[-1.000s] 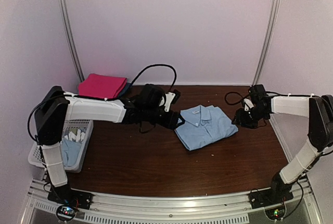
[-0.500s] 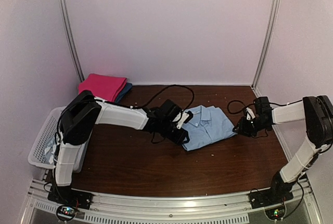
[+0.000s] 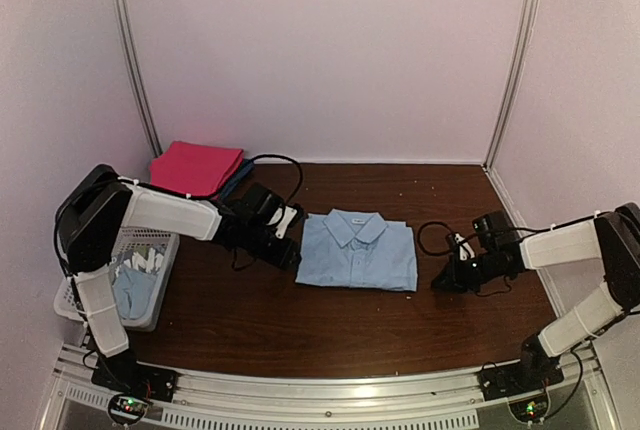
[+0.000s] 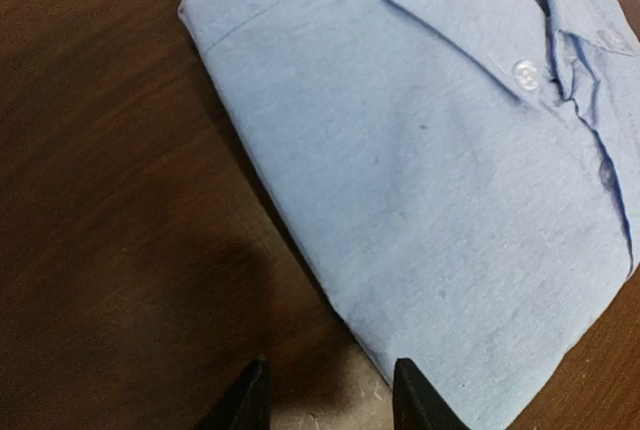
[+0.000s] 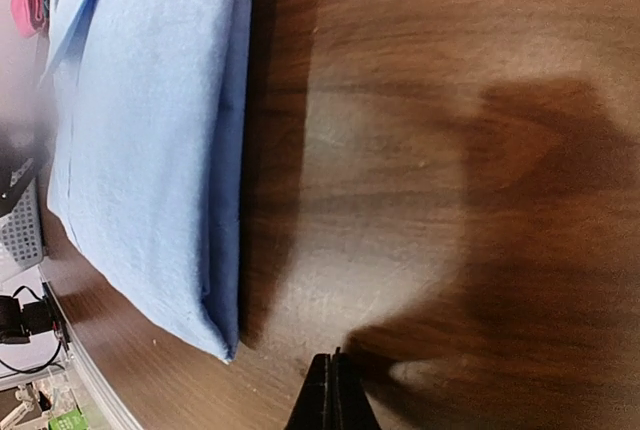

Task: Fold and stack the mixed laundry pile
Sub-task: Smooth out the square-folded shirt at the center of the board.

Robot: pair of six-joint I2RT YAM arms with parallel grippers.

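Top external view: a folded shirt (image 3: 357, 249) of light blue cloth lies flat near the middle of the table (image 3: 300, 335), collar (image 3: 352, 224) toward the back wall, so that its collar-to-hem axis runs from far to near. The left gripper (image 3: 288, 250) sits just beside the shirt's left edge; the right gripper (image 3: 440, 280) stands apart from the right edge, low over bare wood, making the left arm the nearer. The shirt thus lies to the right of the left gripper and to the left of the right one. The left jaws stand partly apart with only tabletop between them; the right fingertips are pressed together on nothing. This view shows the white basket (image 3: 70, 302) at the left, holding more light blue garments (image 3: 135, 275), and the magenta cloth (image 3: 196, 164) at the back — a likely stacking place. The left wrist view alone resolves the buttons (image 4: 524, 73) and the lower corner nearest the fingertips; the right wrist view alone shows the folded side edge in profile, layers lying flush.
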